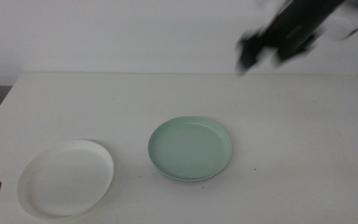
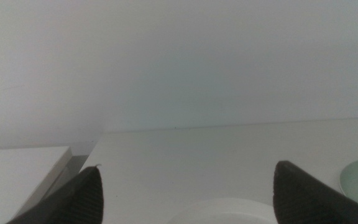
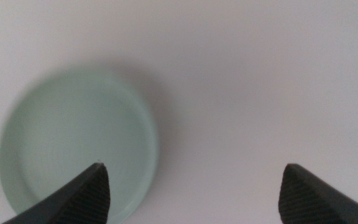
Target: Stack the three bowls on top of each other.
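Here the mint green bowl (image 1: 190, 149) sits mid-tabletop (image 1: 291, 124) atop another bowl whose rim just shows; the white bowl (image 1: 66, 177) lies well apart toward the left. The right hand (image 1: 257, 53) hangs high, blurred, spread and empty. The left hand (image 2: 185, 205), also spread, waits beside the white bowl.

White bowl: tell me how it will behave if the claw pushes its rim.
The white bowl looks stiff and smooth, so it would probably slide across the table rather than bend. It is wide and shallow with a low rim, so tipping seems unlikely. It appears thin, probably light for its size.
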You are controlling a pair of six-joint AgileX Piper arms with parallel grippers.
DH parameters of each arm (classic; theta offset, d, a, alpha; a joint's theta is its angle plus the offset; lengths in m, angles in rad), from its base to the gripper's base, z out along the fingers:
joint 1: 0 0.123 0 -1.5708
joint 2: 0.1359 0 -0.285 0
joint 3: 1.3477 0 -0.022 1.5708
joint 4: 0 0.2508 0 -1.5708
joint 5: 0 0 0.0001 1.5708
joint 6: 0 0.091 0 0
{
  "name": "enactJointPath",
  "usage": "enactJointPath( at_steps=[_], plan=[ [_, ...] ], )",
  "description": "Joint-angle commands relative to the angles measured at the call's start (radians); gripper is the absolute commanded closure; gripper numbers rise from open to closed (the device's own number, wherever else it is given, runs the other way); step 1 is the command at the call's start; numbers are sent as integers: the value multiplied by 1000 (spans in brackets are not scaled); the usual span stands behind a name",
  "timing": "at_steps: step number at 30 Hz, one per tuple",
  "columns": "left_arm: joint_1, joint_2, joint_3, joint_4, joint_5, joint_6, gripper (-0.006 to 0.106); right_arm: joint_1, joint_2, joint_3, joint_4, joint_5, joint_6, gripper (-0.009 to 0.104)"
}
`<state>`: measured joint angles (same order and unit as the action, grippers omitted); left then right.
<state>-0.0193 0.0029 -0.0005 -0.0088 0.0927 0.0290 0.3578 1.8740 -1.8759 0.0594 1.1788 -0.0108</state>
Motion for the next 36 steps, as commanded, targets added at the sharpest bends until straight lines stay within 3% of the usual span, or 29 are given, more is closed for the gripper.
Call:
enactJointPath(
  at_steps=[1,6,12,14,17,20,28,32,35,36],
  plan=[
    [1,-3,0,1,-8,-3,7,-55,-153,-2,-30,6,-5,7],
    [1,-3,0,1,-8,-3,7,-192,-444,114,-30,-35,3,7],
    [1,-3,0,1,-8,-3,7,-257,-799,559,-17,-321,-26,7],
    [1,-3,0,9,-8,-1,7,-254,-876,636,85,-330,-103,7],
    [1,-3,0,9,-8,-3,7,-254,-927,664,267,-184,-259,7],
    [1,-3,0,9,-8,-3,7,-249,-938,664,367,-143,-322,7],
    [1,-3,0,9,-8,-3,7,-249,-941,664,373,-137,-328,7],
    [1,-3,0,9,-8,-3,7,-249,-941,664,384,-96,-259,7],
    [1,-3,0,9,-8,-3,7,-249,-941,664,523,-85,137,7],
    [1,-3,0,9,-8,-3,7,-249,-941,664,535,-115,151,7]
  ],
)
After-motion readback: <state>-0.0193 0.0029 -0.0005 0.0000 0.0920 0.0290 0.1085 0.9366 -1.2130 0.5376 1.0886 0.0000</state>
